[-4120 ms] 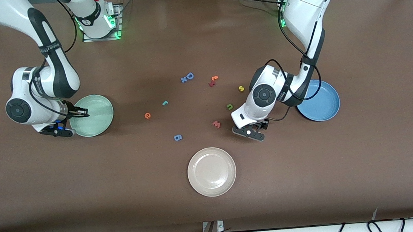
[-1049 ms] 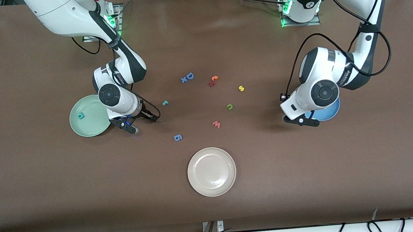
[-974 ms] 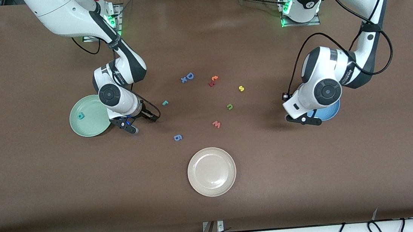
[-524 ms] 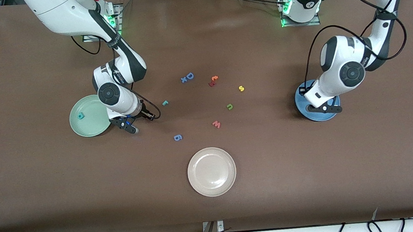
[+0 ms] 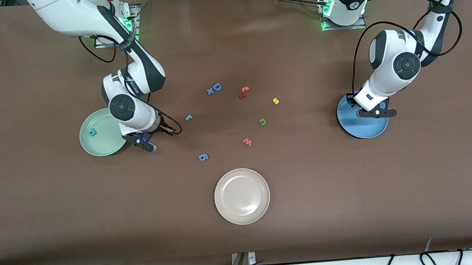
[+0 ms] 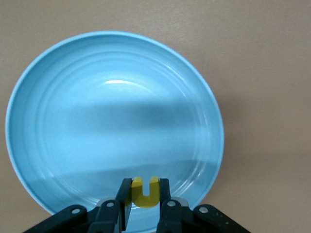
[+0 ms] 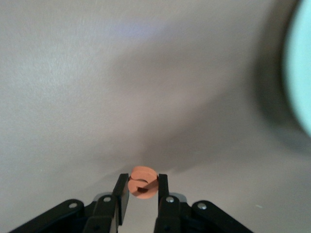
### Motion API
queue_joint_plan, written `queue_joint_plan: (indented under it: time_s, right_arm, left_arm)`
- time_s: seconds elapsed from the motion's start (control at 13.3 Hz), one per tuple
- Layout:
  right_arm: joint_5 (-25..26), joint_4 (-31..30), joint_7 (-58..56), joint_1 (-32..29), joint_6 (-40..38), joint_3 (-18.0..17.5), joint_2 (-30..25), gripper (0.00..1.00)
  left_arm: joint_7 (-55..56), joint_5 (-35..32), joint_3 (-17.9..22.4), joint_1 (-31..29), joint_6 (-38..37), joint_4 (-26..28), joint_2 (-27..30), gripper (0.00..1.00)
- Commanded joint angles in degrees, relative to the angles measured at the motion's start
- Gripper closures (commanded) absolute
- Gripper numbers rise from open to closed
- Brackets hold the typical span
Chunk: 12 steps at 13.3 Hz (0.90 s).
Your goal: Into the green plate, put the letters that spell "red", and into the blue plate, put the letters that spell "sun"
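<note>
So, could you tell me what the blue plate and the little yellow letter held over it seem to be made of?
The blue plate looks like smooth, glossy plastic or melamine: it shows soft highlights and moulded concentric rings. The yellow "u", pinched in the left gripper, looks like matte foam, thick, flat-cut and without shine, though that is only a guess.

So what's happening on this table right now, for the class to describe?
Two robot arms are sorting small foam letters into plates. The left gripper holds a yellow "u" over the blue plate, jaws shut on it. The right gripper grips the orange "e" above the table, beside the green plate, which already holds a teal "d". The teal "r", yellow "s" and green "n" lie on the table.
</note>
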<state>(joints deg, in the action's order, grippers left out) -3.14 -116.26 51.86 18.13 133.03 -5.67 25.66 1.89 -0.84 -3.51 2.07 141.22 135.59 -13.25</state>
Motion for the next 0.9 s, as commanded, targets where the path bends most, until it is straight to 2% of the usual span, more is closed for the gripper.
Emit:
queue_joint_plan:
  time_s: [0.0, 0.37, 0.6, 0.82]
  right_arm:
    - [-0.6, 0.3, -7.4, -0.1, -8.5, 3.9, -5.2, 0.95]
    - [-0.7, -0.9, -26.8, -0.3, -15.0, 14.2, -6.8, 0.95]
    - [-0.8, -4.1, -35.7, -0.5, -13.0, 18.6, -5.8, 0.95]
    - [-0.9, -6.4, -39.3, -1.9, -9.0, 19.3, -3.9, 0.94]
  left_arm:
    - [-2.6, -1.7, -0.6, -2.3, 0.6, 0.7, 1.1, 0.0]
    - [-2.0, -1.0, -0.9, -1.7, 0.3, -0.1, 1.4, 0.0]
    - [5.7, -0.9, -8.2, -1.0, 0.8, -0.4, 1.2, 0.0]
    - [12.2, -0.9, -15.0, -0.8, 1.0, -1.5, 0.1, 0.0]
